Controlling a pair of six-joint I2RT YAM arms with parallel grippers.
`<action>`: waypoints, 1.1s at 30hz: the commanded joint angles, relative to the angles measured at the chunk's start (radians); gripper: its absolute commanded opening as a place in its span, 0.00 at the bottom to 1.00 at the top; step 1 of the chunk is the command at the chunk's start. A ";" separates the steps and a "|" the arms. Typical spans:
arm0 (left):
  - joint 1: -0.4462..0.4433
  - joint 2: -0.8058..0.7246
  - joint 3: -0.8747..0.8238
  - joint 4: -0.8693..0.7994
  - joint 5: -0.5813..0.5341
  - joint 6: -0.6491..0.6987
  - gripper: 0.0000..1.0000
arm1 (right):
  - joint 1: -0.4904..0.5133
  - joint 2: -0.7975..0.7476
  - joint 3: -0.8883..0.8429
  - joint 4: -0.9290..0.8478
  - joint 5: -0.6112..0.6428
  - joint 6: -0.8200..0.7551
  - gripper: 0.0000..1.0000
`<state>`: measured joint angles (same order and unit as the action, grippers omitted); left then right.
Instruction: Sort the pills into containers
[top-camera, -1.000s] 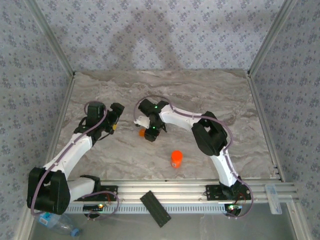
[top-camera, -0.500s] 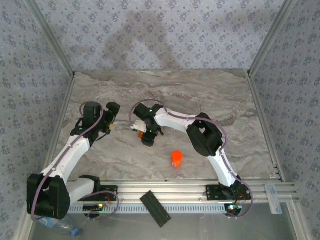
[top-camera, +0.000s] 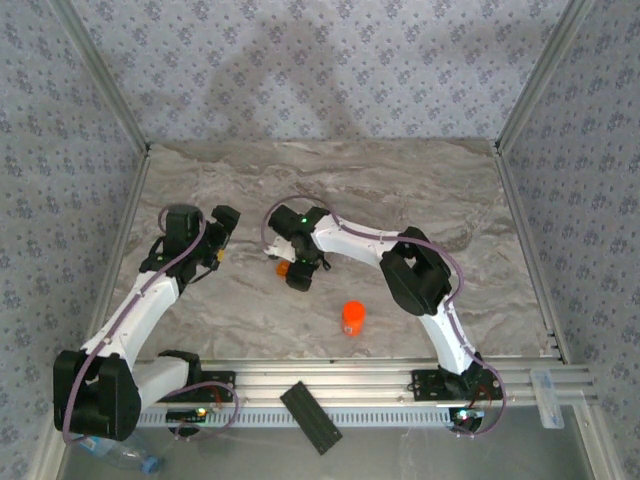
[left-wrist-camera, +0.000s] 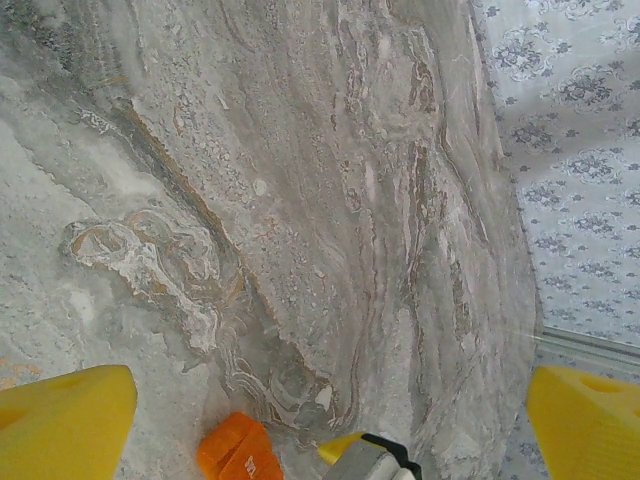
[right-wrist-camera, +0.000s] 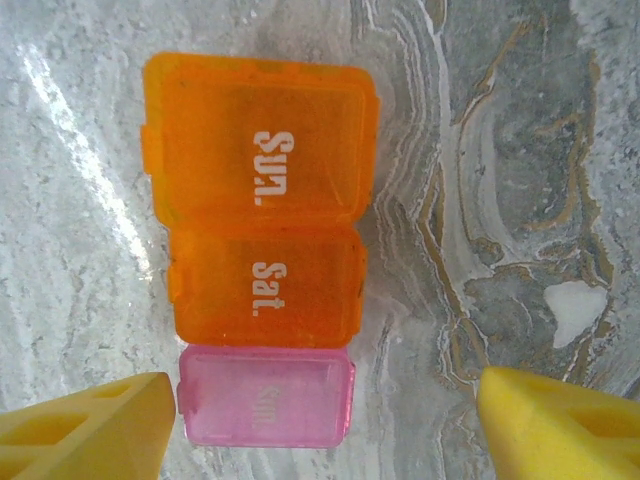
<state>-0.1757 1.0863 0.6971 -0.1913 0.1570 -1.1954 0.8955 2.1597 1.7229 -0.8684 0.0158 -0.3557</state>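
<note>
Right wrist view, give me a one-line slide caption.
Open right gripper above a closed pill organiser: orange Sun. and Sat. compartments, with a pink compartment joined.

Left arm (top-camera: 140, 300): extends from its base away from the rail, elbow bent, well to the left of the bottle (top-camera: 352, 318). Left gripper (top-camera: 222, 252): left of the bottle and beyond it, jaws wide apart, both yellow fingers (left-wrist-camera: 62, 418) at the edges of the wrist view. Right arm (top-camera: 360, 240): elbow folded right of the bottle, forearm running left. Right gripper (top-camera: 297, 272): pointing down, near the bottle, beyond and left of it, jaws apart.
</note>
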 joint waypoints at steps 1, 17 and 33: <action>0.007 -0.005 0.013 -0.016 0.008 0.016 1.00 | -0.006 0.003 -0.011 -0.022 0.014 0.015 0.81; 0.007 0.011 0.018 -0.008 0.016 0.023 1.00 | -0.042 0.003 0.001 -0.009 0.062 0.030 0.80; 0.015 0.128 0.247 -0.299 0.055 0.529 1.00 | -0.102 -0.130 0.041 -0.008 -0.008 0.610 0.82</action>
<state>-0.1589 1.1778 0.8997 -0.3702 0.1818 -0.8459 0.7849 2.0132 1.7374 -0.8589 -0.0029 0.0986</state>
